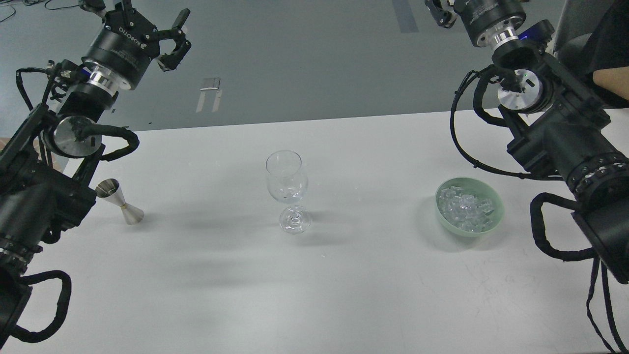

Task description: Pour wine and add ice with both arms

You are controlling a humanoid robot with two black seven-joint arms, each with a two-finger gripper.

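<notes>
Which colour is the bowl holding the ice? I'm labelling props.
Pale green bowl, with clear ice cubes inside; the head view shows it well.

Pale green bowl (495,217), clear ice (464,205), silver jigger (121,202), white table (344,285).

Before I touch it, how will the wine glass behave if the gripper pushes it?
The wine glass stands tall on a thin stem and small foot, so a high push would likely tip it. Its thin clear wall looks fragile. The smooth surface may slip between the fingers.
</notes>
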